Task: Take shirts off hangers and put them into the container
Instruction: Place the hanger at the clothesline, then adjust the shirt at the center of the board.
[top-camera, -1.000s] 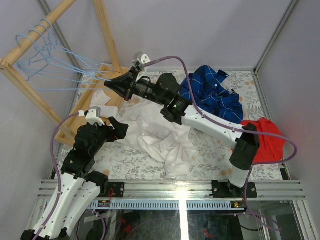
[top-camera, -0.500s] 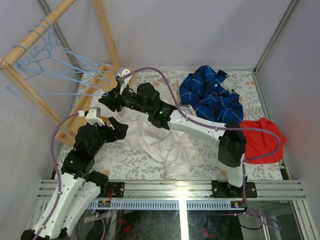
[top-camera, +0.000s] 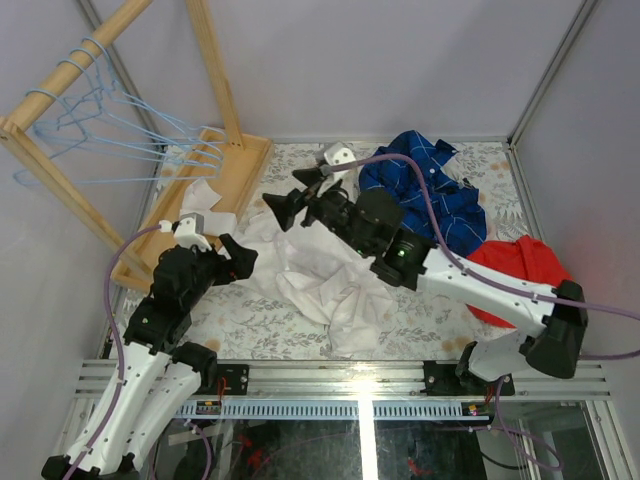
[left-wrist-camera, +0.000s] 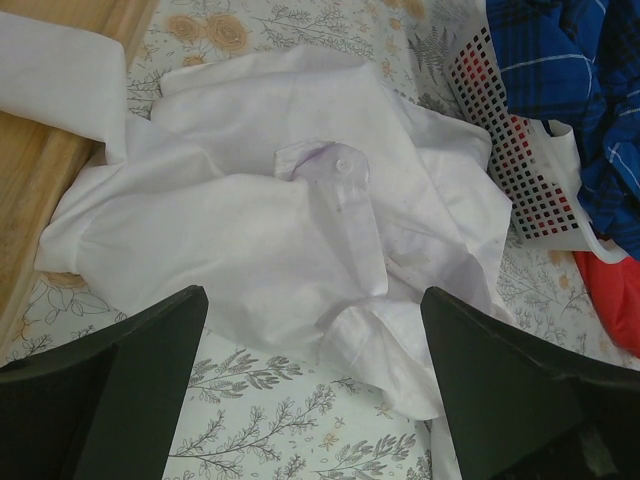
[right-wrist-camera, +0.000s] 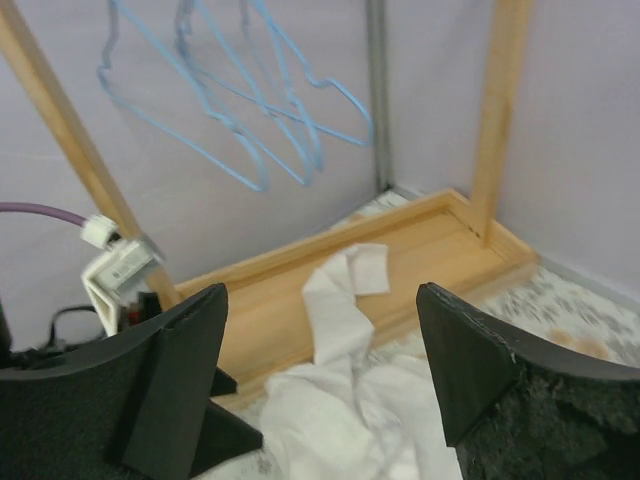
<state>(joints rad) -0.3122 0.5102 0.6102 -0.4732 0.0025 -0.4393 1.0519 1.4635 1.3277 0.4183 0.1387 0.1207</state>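
Clearly soft, light, limp: crumpled white collared button-up shirt (left-wrist-camera: 300, 230) mid-table, best pinched at collar or a thick fold. Counted: one white heap, possibly two shirts; one dark blue checked shirt (top-camera: 425, 195) over the white perforated plastic basket (left-wrist-camera: 500, 130), far right; seemingly four bare light-blue wire hangers (top-camera: 100, 105). Left gripper (left-wrist-camera: 312, 300) and right gripper (right-wrist-camera: 320, 295) both spread wide, pinching nothing
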